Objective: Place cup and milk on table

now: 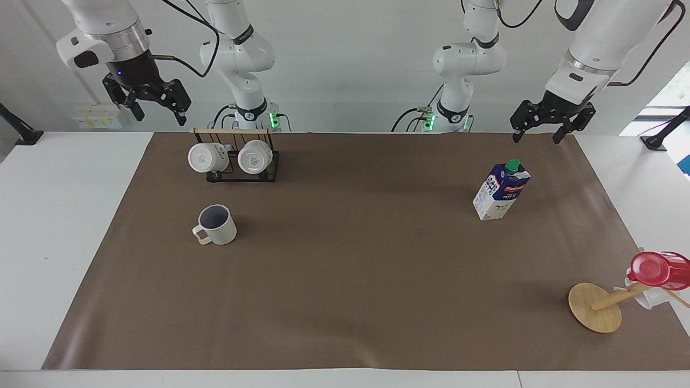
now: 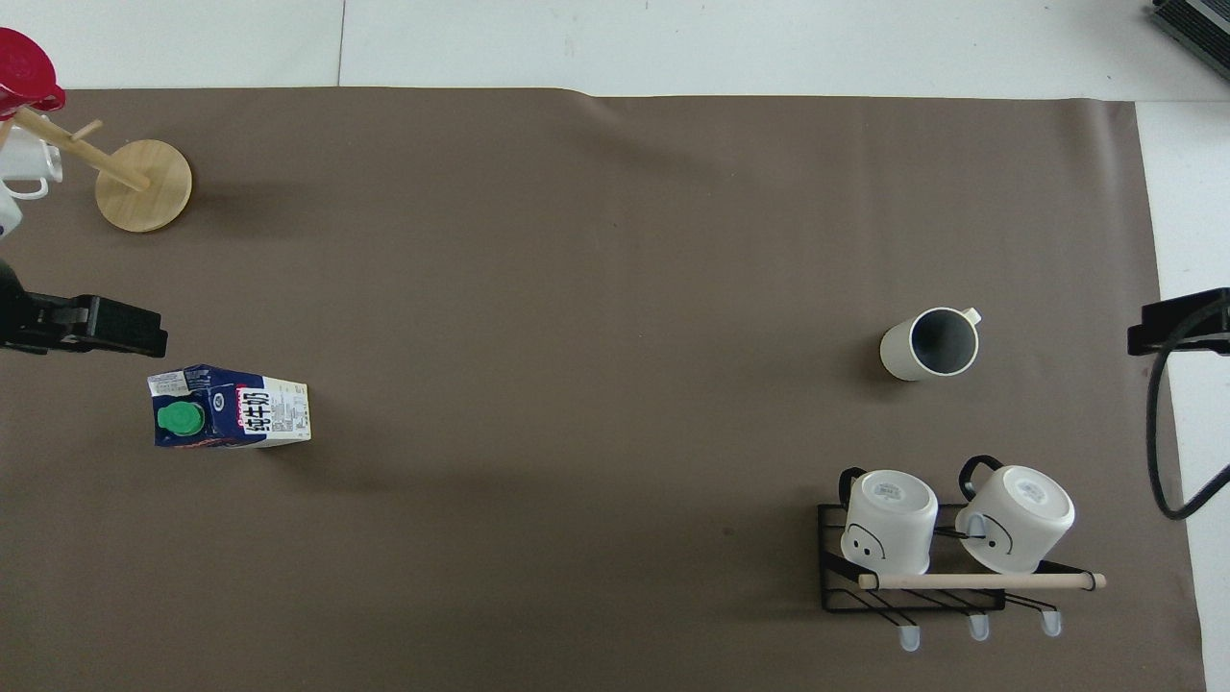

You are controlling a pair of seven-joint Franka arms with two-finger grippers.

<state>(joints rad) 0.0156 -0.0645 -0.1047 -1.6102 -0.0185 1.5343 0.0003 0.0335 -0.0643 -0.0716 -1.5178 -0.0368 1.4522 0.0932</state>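
Observation:
The cup (image 1: pixel 215 225) stands upright on the brown sheet (image 1: pixel 350 258) of the table (image 1: pixel 54 215), toward the right arm's end; it also shows in the overhead view (image 2: pixel 930 343). The milk (image 1: pixel 501 190) stands upright on the sheet toward the left arm's end, green cap up, and shows in the overhead view too (image 2: pixel 231 408). My right gripper (image 1: pixel 160 116) hangs open and empty high over the table edge by the mug rack. My left gripper (image 1: pixel 537 137) hangs open and empty high over the sheet's edge, apart from the milk.
A black wire rack (image 1: pixel 237 159) holding two white mugs sits nearer to the robots than the cup. A wooden mug tree (image 1: pixel 593 315) with a red mug and white mugs stands at the left arm's end, farther from the robots than the milk.

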